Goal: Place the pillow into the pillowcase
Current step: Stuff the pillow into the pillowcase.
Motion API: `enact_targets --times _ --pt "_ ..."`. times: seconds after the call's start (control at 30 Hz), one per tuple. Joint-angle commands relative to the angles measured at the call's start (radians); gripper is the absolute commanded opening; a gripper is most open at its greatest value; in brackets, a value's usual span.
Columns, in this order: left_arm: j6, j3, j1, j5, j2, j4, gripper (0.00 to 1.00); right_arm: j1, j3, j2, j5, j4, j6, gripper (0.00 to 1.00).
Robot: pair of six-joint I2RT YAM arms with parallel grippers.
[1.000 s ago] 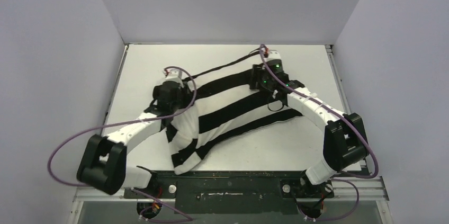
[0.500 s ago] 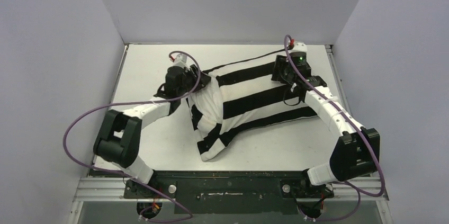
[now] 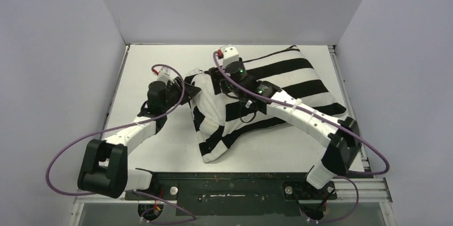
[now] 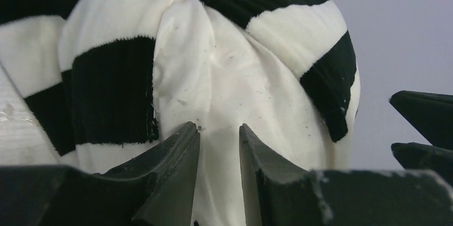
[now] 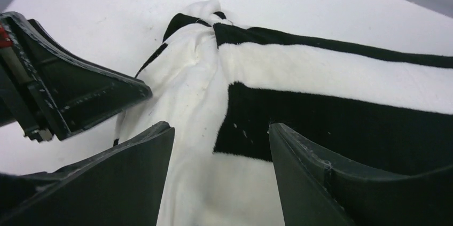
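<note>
Mostly flat, the striped pillowcase (image 3: 299,76) reaches the bench's (image 3: 140,65) far right corner, left gripper (image 4: 219,128) pinching its bunched white end, right gripper (image 5: 220,127) spread open.

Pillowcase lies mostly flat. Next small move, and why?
Probably close the right tool on the pillowcase edge and draw it over the end: wrinkled white cloth of the case shows there, pinched in the left tool; the right jaws stand open astride it.
</note>
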Motion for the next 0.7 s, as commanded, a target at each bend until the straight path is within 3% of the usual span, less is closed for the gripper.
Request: enact_targets --times 0.0,0.2,0.3,0.4,0.47,0.67 --pt "-0.158 -0.019 -0.031 0.092 0.088 0.313 0.3 0.066 0.102 0.109 0.236 -0.047 -0.111 0.66" --pt "-0.232 -0.062 -0.108 0.047 0.231 0.479 0.25 0.106 0.159 0.232 0.378 -0.134 -0.155 0.64" --pt "-0.199 -0.054 -0.154 -0.019 0.3 0.447 0.24 0.124 0.2 0.28 0.483 -0.177 -0.18 0.5" --pt "-0.211 -0.05 -0.17 -0.035 0.373 0.456 0.24 0.143 0.234 0.282 0.493 -0.142 -0.223 0.23" --pt "-0.232 -0.069 -0.181 -0.044 0.418 0.534 0.23 0.144 0.262 0.276 0.456 -0.104 -0.242 0.1" --pt "-0.24 -0.062 -0.2 -0.065 0.507 0.564 0.22 0.102 0.375 0.295 0.315 -0.119 -0.181 0.05"
